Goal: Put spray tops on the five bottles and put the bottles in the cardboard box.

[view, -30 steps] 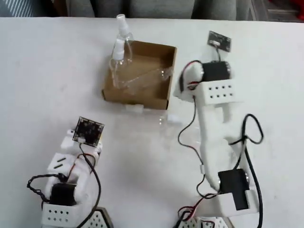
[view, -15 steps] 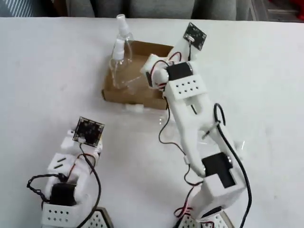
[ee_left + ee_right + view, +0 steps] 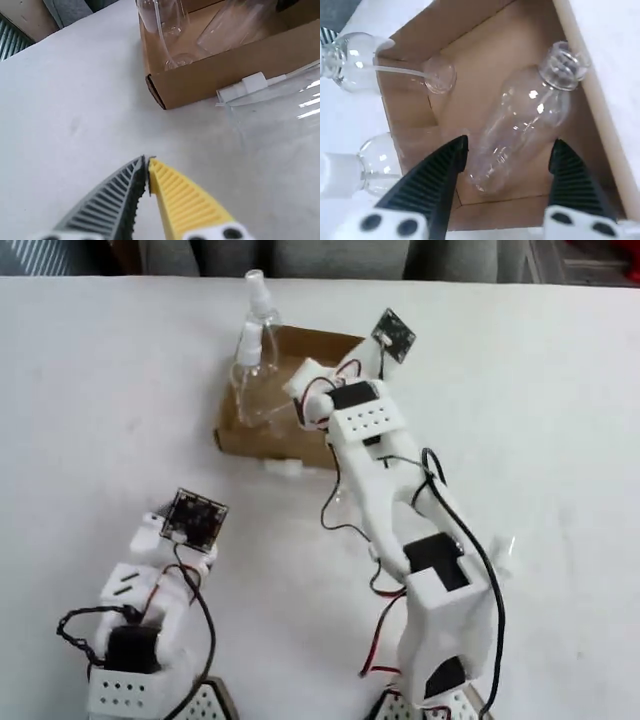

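The right arm (image 3: pixel 385 490) swings in from the bare table to the right of the cardboard box (image 3: pixel 245 435) — its wrist now hangs over the box's right side. The right gripper (image 3: pixel 510 145) comes to stand, jaws apart, over an uncapped bottle (image 3: pixel 520 120) lying inside. The left arm's wrist (image 3: pixel 195 518) shifts only slightly.
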Robot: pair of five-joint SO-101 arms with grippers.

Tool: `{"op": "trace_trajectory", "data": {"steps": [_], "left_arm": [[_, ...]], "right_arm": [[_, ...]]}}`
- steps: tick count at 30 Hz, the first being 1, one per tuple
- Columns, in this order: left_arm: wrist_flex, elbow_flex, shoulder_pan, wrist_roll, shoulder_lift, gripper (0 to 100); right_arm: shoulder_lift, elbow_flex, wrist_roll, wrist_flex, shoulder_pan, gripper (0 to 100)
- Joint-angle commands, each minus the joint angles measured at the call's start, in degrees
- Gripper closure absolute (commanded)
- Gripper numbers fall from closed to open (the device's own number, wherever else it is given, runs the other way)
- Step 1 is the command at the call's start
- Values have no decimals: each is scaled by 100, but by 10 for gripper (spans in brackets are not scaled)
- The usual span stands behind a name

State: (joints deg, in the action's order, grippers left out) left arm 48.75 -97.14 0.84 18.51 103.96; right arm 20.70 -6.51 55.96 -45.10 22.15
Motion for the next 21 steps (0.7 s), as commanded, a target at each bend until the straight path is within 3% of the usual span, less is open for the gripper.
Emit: {"op": "trace_trajectory", "data": {"steps": [1, 6, 12, 21], "left_arm": [[35, 18, -4, 62, 48, 972], [35, 18, -4, 62, 48, 972], [44, 18, -4, 62, 48, 972], [44, 18, -4, 62, 48, 972]], "right_arm": [[-101, -44, 26, 154, 57, 768], [-92, -35, 18, 163, 57, 755], [-84, -26, 53, 127, 57, 618], [382, -141, 18, 673, 22, 650]]}}
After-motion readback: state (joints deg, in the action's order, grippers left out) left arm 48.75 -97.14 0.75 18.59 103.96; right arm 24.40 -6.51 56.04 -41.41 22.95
